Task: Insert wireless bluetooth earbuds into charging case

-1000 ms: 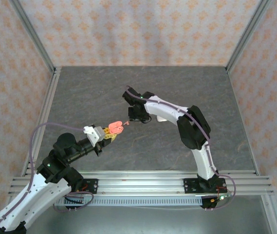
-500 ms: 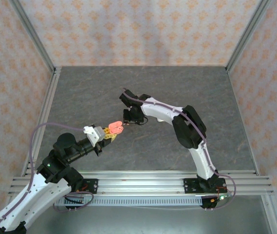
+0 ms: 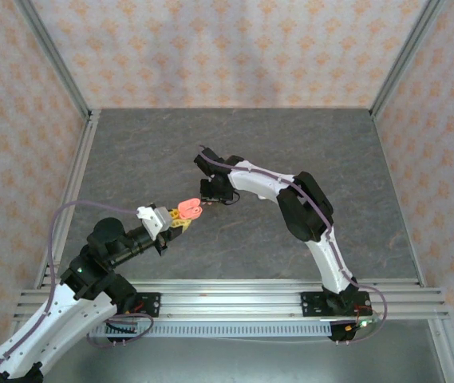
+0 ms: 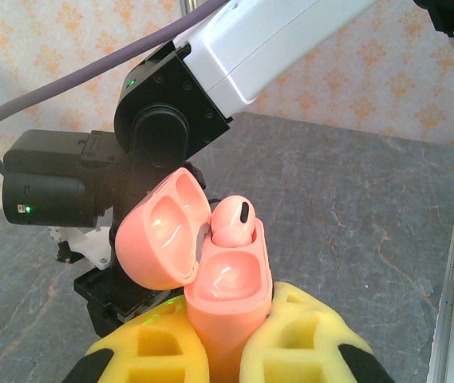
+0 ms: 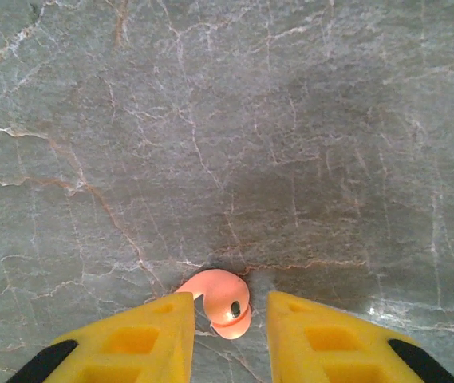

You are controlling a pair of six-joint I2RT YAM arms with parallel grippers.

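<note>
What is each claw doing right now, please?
Left claw: closed, holding the open pink case.
Right claw: open, straddling a pink earbud on the table, not gripping it.

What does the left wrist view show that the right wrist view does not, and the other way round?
Left wrist view's own: the left gripper shut on the open coral-pink charging case, a seated earbud in one of its sockets, and the right arm behind. Right wrist view's own: a loose earbud, also coral-pink, lying on the table inside the right gripper, its jaws open. Shared: the grey veined table and yellow fingers.
</note>
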